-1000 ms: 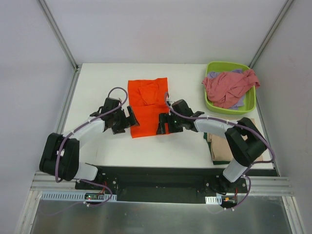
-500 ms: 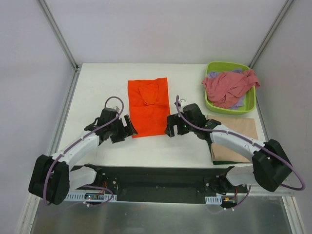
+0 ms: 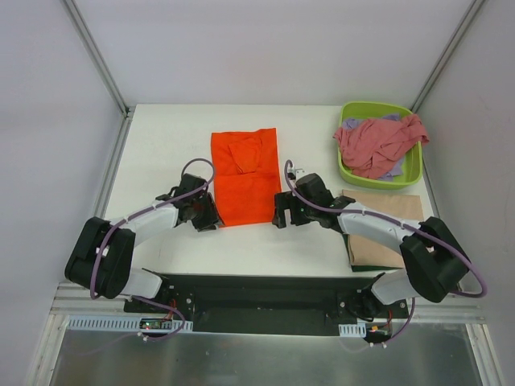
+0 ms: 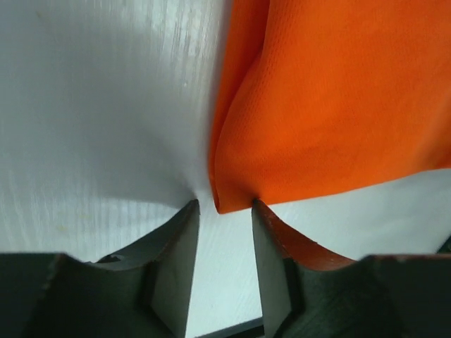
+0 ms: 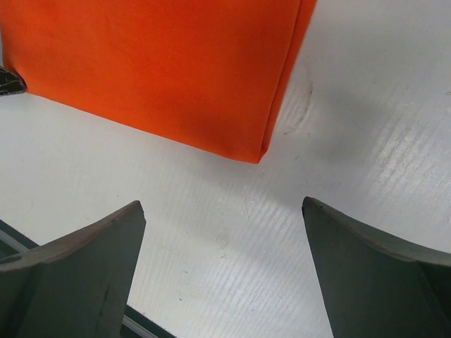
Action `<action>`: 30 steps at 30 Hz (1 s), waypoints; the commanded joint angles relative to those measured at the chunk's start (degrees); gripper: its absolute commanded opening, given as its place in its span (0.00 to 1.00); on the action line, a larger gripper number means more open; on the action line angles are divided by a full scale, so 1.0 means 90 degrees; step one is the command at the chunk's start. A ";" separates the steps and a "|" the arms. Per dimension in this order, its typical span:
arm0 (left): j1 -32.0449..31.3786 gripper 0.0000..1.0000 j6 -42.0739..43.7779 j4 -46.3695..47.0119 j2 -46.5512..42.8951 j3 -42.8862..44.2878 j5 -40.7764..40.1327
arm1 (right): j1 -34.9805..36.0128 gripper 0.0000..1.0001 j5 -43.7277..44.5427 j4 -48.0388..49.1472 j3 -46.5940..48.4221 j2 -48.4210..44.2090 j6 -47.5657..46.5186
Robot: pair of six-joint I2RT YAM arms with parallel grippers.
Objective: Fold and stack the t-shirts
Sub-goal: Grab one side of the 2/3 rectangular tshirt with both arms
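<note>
**Top and wrist views.** The orange t-shirt (image 3: pixel 244 177), folded to a long strip, lay at the middle of the desk (image 3: pixel 161 137), its long axis running away from the arm bases. Its two near corners faced the hands. The left hand (image 4: pixel 224 205) sat at the near-left corner, jaws narrowed but apart, with the cloth tip at their mouth and not visibly pinched. The right hand (image 5: pixel 222 205), released wide, stood just short of the near-right corner. Each arm was nearest its own corner, so a fold toward the far hem would probably start there.
</note>
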 commanded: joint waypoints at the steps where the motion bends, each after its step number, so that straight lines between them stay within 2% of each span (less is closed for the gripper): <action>1: -0.0050 0.28 0.0069 0.0051 0.0537 0.0209 -0.0108 | 0.0021 0.96 0.0172 0.0050 0.0059 0.0093 0.0106; 2: -0.0050 0.22 0.0079 0.0051 0.0615 0.0239 -0.0088 | 0.0011 0.96 0.0230 0.0060 0.0049 0.0113 0.0116; 4: -0.0050 0.00 0.0079 0.0051 0.0665 0.0249 -0.0107 | 0.0011 0.96 0.0386 0.0099 0.0030 0.0113 0.0155; 7: -0.0050 0.00 0.0069 0.0052 0.0626 0.0210 -0.0254 | 0.0020 0.96 0.0679 0.0118 0.0020 0.0132 0.0311; 10: -0.0050 0.00 0.0069 0.0061 0.0577 0.0181 -0.0303 | 0.0020 0.99 0.0544 0.0216 0.0098 0.0288 0.0506; 15: -0.0050 0.00 0.0089 0.0061 0.0548 0.0151 -0.0303 | 0.0021 0.82 0.0006 0.0294 0.0352 0.0815 0.0584; 21: -0.0050 0.00 0.0098 0.0061 0.0440 0.0073 -0.0420 | 0.0020 0.55 0.0328 0.0363 0.0401 0.1138 0.0877; 25: -0.0050 0.00 0.0108 0.0061 0.0401 0.0063 -0.0439 | 0.0020 0.48 0.0348 0.0372 0.0420 0.1353 0.0985; 30: -0.0050 0.00 0.0098 0.0061 0.0372 0.0054 -0.0440 | 0.0011 0.47 0.0874 0.0207 0.0488 0.1460 0.1248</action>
